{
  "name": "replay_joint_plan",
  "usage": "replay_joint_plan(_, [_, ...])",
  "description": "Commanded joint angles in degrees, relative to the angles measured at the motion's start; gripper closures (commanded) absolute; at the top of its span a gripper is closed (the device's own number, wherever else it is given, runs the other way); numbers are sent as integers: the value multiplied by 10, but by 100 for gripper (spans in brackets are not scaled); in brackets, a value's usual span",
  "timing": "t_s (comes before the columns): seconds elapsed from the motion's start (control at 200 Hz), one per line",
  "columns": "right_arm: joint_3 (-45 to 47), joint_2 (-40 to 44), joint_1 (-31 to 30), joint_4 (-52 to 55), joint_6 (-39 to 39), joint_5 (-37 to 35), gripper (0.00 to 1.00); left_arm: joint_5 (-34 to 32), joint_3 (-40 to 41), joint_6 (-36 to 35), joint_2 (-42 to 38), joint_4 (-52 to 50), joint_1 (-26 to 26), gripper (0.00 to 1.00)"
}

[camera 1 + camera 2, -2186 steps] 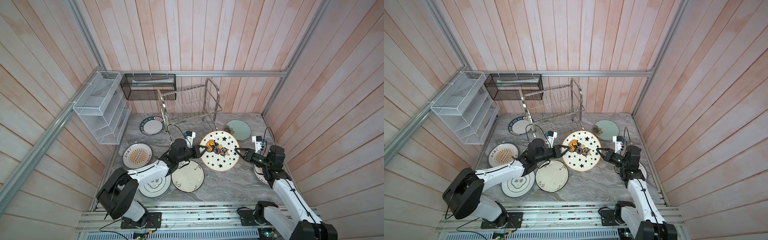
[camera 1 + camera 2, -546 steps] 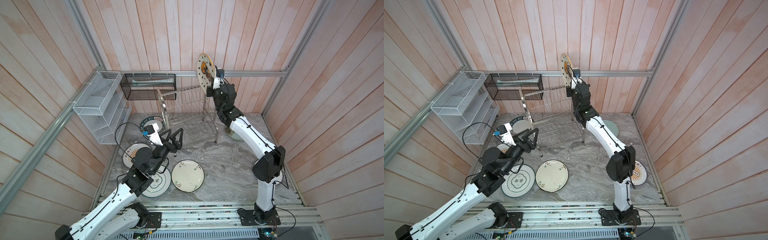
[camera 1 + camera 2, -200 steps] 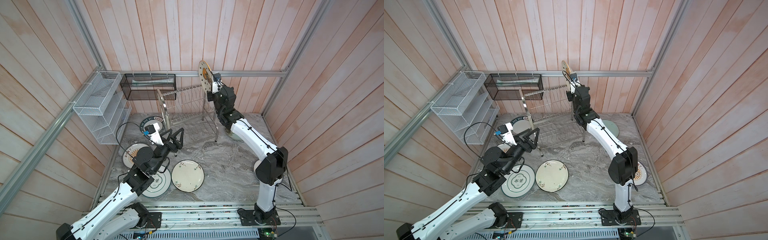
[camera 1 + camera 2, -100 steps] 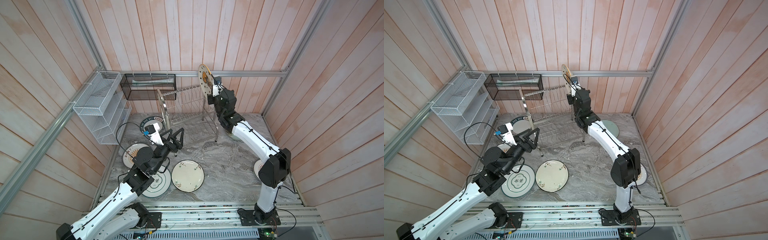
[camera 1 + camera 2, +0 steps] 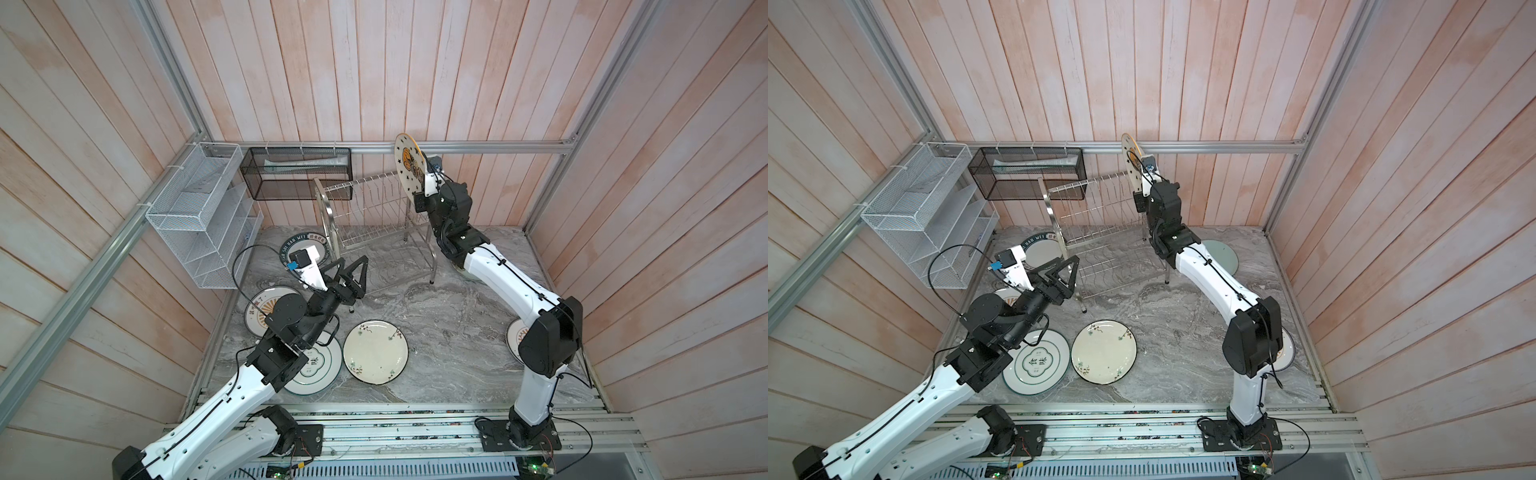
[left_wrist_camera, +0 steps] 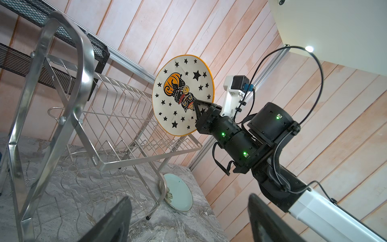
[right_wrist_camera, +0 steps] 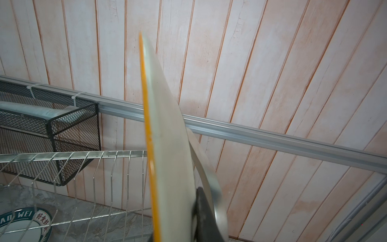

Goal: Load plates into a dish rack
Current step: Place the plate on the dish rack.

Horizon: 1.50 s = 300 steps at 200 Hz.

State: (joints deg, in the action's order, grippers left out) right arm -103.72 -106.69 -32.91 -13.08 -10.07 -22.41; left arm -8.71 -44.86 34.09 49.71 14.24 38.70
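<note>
R fingers [image 6: 199, 105] clamped on lower rim of star plate [image 5: 409, 166]; plate upright, edge-on, just above top tier of dish rack [image 5: 374, 216], at the end by R arm, not in a slot yet. L fingers [image 5: 362, 268] spread wide, empty, over desk [image 5: 449, 324] near rack's front corner.

Orange-rimmed white plate [image 6: 182, 95], black stars

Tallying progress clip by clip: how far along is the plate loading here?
Done: nothing; the rack holds no plates. In hand: the right gripper grips the star plate upright over it. Remaining: seating it, plus six plates flat on the table.
</note>
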Motion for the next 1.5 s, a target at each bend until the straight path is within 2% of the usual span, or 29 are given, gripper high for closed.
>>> replay_joint_plan(0.0, [-7, 54, -2, -90, 21, 11, 100, 11, 6, 1, -3, 6, 3, 13])
replay_joint_plan(0.65, [20, 65, -1, -76, 59, 5, 100, 10, 9, 3, -5, 4, 4, 13])
replay_joint_plan(0.71, [21, 65, -1, -76, 60, 5, 93, 10, 9, 4, -5, 4, 4, 13])
replay_joint_plan(1.025, [23, 66, 1, -75, 63, 3, 74, 10, 8, 5, -5, -1, 4, 13])
replay_joint_plan(1.495, [22, 72, 5, -86, 53, -1, 64, 8, 8, 4, -4, -2, 4, 12])
